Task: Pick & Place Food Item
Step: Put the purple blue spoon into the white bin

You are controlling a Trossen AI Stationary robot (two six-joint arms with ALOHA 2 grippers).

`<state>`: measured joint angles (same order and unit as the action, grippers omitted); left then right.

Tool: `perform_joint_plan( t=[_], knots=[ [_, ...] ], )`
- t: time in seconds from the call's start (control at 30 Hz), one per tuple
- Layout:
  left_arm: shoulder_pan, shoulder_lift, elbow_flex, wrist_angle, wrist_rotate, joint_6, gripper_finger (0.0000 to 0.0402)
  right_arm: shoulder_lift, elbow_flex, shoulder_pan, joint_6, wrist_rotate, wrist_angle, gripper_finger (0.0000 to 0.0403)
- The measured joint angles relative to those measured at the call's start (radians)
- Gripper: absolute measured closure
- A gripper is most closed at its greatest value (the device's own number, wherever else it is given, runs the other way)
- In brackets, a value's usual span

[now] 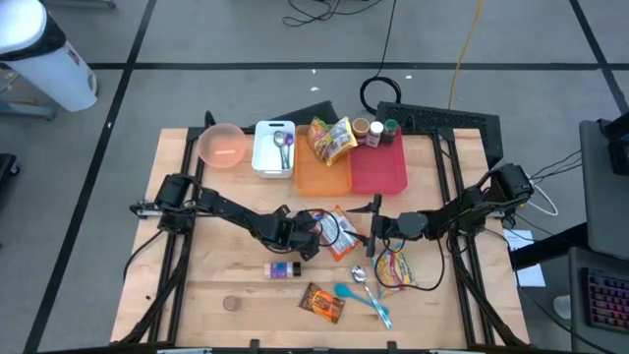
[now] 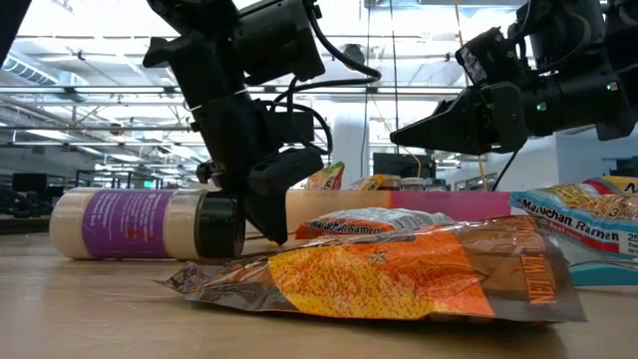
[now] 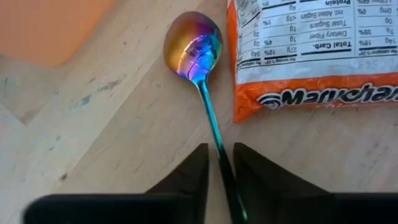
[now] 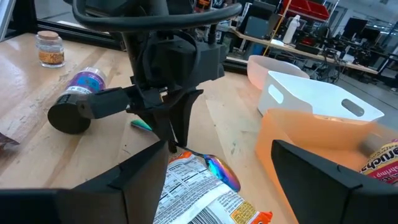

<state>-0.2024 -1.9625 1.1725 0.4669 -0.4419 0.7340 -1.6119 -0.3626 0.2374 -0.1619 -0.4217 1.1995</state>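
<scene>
Grey floor tiles and loose cables surround the wooden table [image 1: 216, 285], and the orange tray [image 1: 313, 174] at its back edge serves as my landmark. Touching that tray on one side is a red tray [image 1: 385, 169] with small jars [image 1: 376, 131] at its far end; on the other side sits a white bin [image 1: 265, 152] holding a spoon, and beyond the bin a pink bowl [image 1: 223, 145]. A yellow snack bag [image 1: 332, 139] lies across the far end of the orange tray. In front of the orange tray, toward the table's middle, the left gripper [image 3: 219, 163] is down at the wood, its two dark fingers [image 3: 189, 171] closing around the thin handle of an iridescent spoon [image 3: 193, 44]; the spoon's bowl lies flat on the table. Just beside that spoon lies an orange Maruchan ramen packet [image 3: 311, 50], nutrition panel up, near the front edge of the orange tray. The right gripper [image 1: 376, 218] hovers close by, in front of the red tray, its fingers spread and holding nothing. Farther from the trays, toward the table's front, lie a purple-labelled bottle [image 1: 283, 268] on its side, a brown-orange snack packet [image 1: 321, 302], a teal spoon [image 1: 362, 300] and a second ramen packet [image 1: 395, 269].
</scene>
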Motion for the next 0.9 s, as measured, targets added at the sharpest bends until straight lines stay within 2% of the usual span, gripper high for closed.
perform_joint_plan(
  t=[0.17, 0.3, 0.5, 0.73, 0.9],
  knots=[
    [0.000, 0.000, 0.000, 0.003, -0.004, -0.019, 0.0388, 0.000, 0.000, -0.001, 0.000, 0.000, 0.000, 0.0126],
    [0.007, 0.011, 0.000, 0.031, 0.001, -0.024, 0.0381, 0.000, 0.000, -0.001, -0.006, -0.001, 0.000, 0.0126],
    [0.022, 0.078, -0.001, 0.175, -0.011, 0.001, 0.0393, 0.000, 0.000, -0.001, -0.014, -0.053, -0.010, 0.0126],
    [0.016, 0.263, -0.001, 0.283, -0.108, -0.003, 0.0394, 0.000, -0.001, -0.001, -0.041, -0.054, -0.007, 0.0126],
    [-0.017, 0.438, -0.001, 0.282, -0.201, -0.038, 0.0392, 0.000, 0.000, 0.000, -0.064, -0.054, 0.000, 0.0126]
  ],
)
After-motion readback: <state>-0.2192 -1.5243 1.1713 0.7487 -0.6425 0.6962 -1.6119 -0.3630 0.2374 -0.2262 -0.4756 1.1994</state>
